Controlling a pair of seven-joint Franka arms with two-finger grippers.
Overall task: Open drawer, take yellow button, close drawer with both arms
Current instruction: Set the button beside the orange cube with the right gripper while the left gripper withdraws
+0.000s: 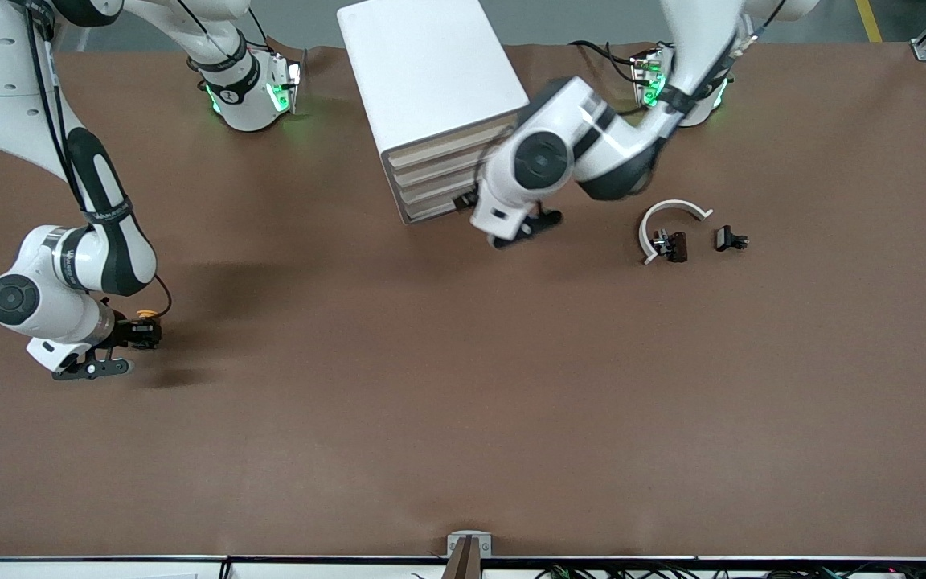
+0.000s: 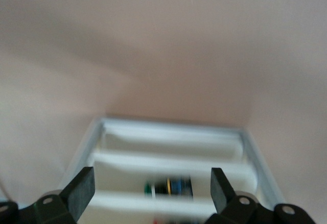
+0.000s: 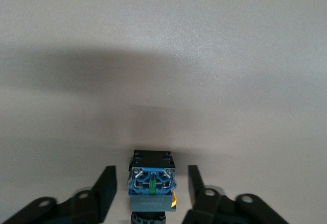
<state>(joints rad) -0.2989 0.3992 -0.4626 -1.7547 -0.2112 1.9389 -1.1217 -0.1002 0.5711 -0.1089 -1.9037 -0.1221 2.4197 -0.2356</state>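
The right gripper (image 1: 135, 334) hung low over the table (image 1: 463, 418) near the edge at the right arm's end, its fingers (image 3: 104, 191) parted to a narrow gap on either side of the button (image 3: 152, 185) without visibly pressing it; the button lay on the tabletop between them, blue base toward the wrist camera, orange-yellow cap showing in the front view. The left gripper (image 1: 523, 229) hovered in front of the white cabinet (image 1: 431, 72) at the table's edge by the robots' bases, jaws spread wide and holding nothing, above an open white drawer (image 2: 173, 152) with dividers and a small dark part inside.
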